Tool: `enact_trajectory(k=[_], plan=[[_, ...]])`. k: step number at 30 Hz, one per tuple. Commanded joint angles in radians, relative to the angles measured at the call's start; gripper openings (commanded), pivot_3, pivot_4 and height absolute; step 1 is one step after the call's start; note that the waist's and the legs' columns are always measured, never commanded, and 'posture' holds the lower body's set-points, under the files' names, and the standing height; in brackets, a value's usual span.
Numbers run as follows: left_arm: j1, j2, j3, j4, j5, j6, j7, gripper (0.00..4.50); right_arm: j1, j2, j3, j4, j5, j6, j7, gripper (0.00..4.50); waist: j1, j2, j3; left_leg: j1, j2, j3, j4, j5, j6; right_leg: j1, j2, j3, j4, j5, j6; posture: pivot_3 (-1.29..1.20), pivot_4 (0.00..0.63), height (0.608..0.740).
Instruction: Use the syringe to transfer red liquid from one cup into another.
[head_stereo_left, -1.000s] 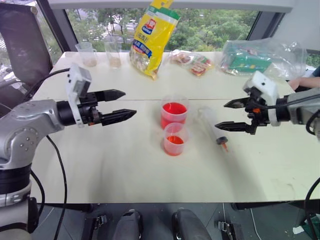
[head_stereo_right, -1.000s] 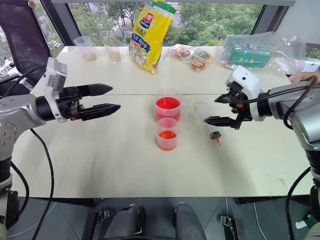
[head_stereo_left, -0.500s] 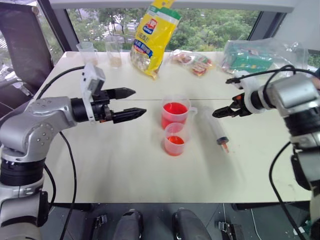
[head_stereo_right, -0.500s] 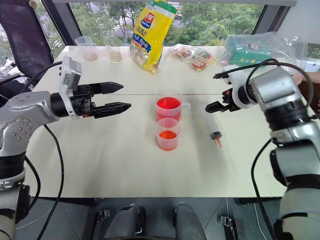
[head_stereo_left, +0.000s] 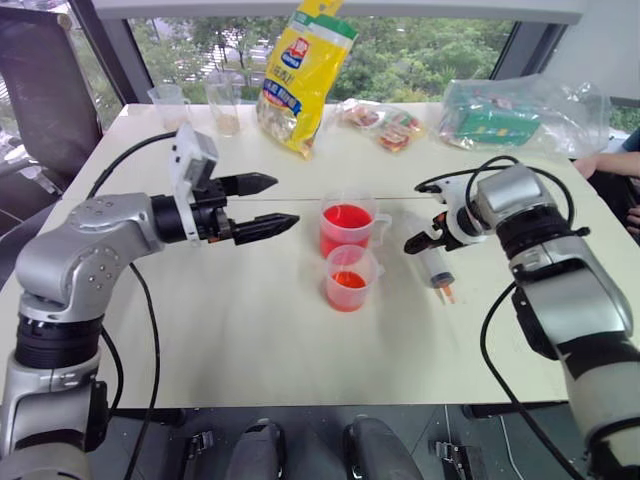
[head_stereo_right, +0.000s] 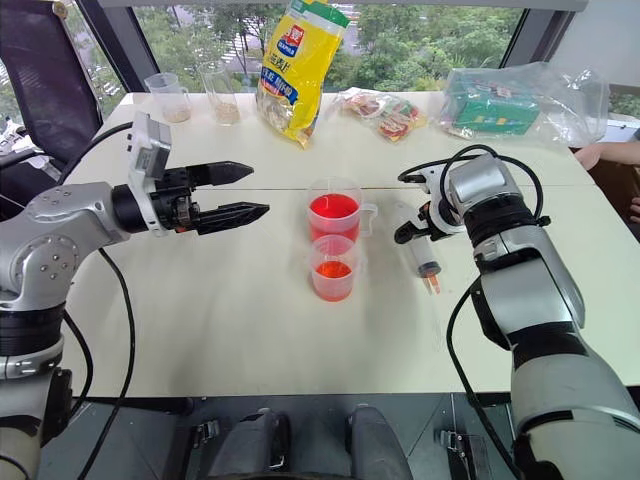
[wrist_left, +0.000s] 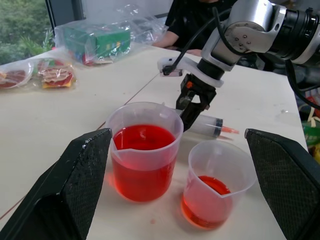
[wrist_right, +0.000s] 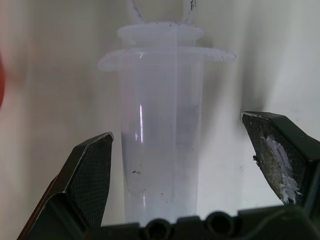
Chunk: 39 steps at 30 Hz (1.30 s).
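The syringe lies flat on the table to the right of the cups, orange nozzle toward me. My right gripper points down over its plunger end, open, with the clear barrel between the fingers and a gap on each side. The taller handled cup holds much red liquid. Just in front of it, the shorter cup holds a little red liquid. My left gripper hovers level to the left of the cups, open and empty.
A yellow snack bag, small food packets and a clear plastic bag with a green box lie along the far edge. Two small clear cups stand at the back left. A person's arm rests at the right edge.
My right gripper has swung down and toward the cups, rolling at the wrist, from hovering above the table to straddling the syringe. My left gripper has hardly moved.
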Motion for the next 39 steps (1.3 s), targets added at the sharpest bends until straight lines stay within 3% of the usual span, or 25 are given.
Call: enact_trajectory(k=[1,2,6,7,12,16,19,24,30,35,39], plan=[[-0.002,0.006,0.021,-0.012,0.01,-0.032,-0.004,4.41,-0.015,0.026,-0.018,0.019,-0.023,-0.022,0.001,3.96,-0.001,0.0,0.0,0.001,0.0,0.0,0.0,0.0,0.0,0.001,0.0,0.0,0.0,0.0,0.0,0.0,0.15,0.74],[-0.001,0.009,0.024,-0.012,0.01,-0.032,-0.005,4.41,-0.017,0.034,-0.022,0.022,-0.026,-0.021,0.002,3.63,-0.001,0.0,0.0,0.001,0.0,0.0,0.0,0.0,0.0,0.001,0.0,0.0,0.001,0.0,0.0,0.0,0.15,0.74],[-0.004,0.022,0.027,-0.008,0.018,-0.038,-0.009,4.41,-0.025,0.053,-0.032,0.011,-0.034,-0.011,0.019,1.64,-0.007,0.0,0.0,0.002,0.0,0.0,0.0,0.0,0.0,0.001,0.001,0.0,0.002,0.0,0.0,0.0,0.15,0.74],[-0.008,0.026,0.029,-0.003,0.02,-0.039,-0.011,4.41,-0.029,0.057,-0.036,0.005,-0.033,-0.002,0.02,1.42,-0.008,0.0,0.0,0.002,0.001,0.0,0.0,0.0,0.0,0.001,0.001,0.0,0.003,0.0,0.0,0.0,0.15,0.74],[-0.037,0.036,0.024,0.035,0.041,-0.052,-0.023,4.41,-0.038,0.051,-0.067,-0.078,-0.036,0.046,-0.004,1.41,-0.015,0.0,0.0,0.002,0.0,0.0,0.0,0.0,0.0,0.0,0.001,0.0,0.004,0.0,0.0,0.0,0.15,0.74],[-0.049,0.023,0.012,0.045,0.054,-0.058,-0.023,4.41,0.033,-0.012,-0.102,-0.29,-0.054,0.009,-0.055,1.41,-0.01,0.0,0.0,0.001,0.0,0.0,-0.001,0.0,-0.001,-0.001,0.0,0.0,0.004,0.0,0.0,0.0,0.15,0.74],[-0.088,-0.007,-0.001,0.058,0.051,-0.048,-0.012,4.41,0.135,-0.028,-0.274,-0.607,-0.003,-0.118,-0.125,1.41,0.005,0.0,0.0,0.0,0.0,-0.001,-0.001,0.0,0.0,-0.001,0.0,0.0,0.002,0.0,0.0,0.0,0.15,0.74],[-0.155,-0.032,-0.03,0.109,0.071,-0.051,-0.034,4.41,0.212,0.103,-0.489,-0.901,0.11,-0.307,-0.23,1.41,-0.001,0.0,0.0,-0.003,0.0,0.0,0.0,0.0,-0.001,-0.004,0.0,0.0,0.004,0.0,0.0,0.0,0.15,0.74],[-0.229,-0.036,-0.059,0.178,0.105,-0.07,-0.087,4.41,0.248,0.283,-0.576,-0.988,0.249,-0.433,-0.27,1.41,0.001,0.0,0.0,-0.001,0.0,-0.001,0.0,0.001,-0.002,-0.004,0.001,0.0,0.006,0.0,0.0,0.0,0.15,0.74],[-0.275,-0.048,-0.075,0.208,0.121,-0.077,-0.114,4.41,0.355,0.404,-0.554,-0.968,0.275,-0.674,-0.269,1.41,0.003,0.0,0.0,0.0,0.0,-0.001,0.0,0.001,-0.002,-0.002,0.001,0.0,0.006,0.0,0.0,0.0,0.15,0.74],[-0.302,-0.063,-0.077,0.229,0.131,-0.081,-0.119,4.41,0.45,0.43,-0.494,-0.92,0.236,-0.806,-0.252,1.41,0.001,0.0,0.0,0.0,0.0,0.0,0.0,0.001,-0.002,-0.003,0.0,0.0,0.006,0.0,0.0,0.0,0.15,0.74]])
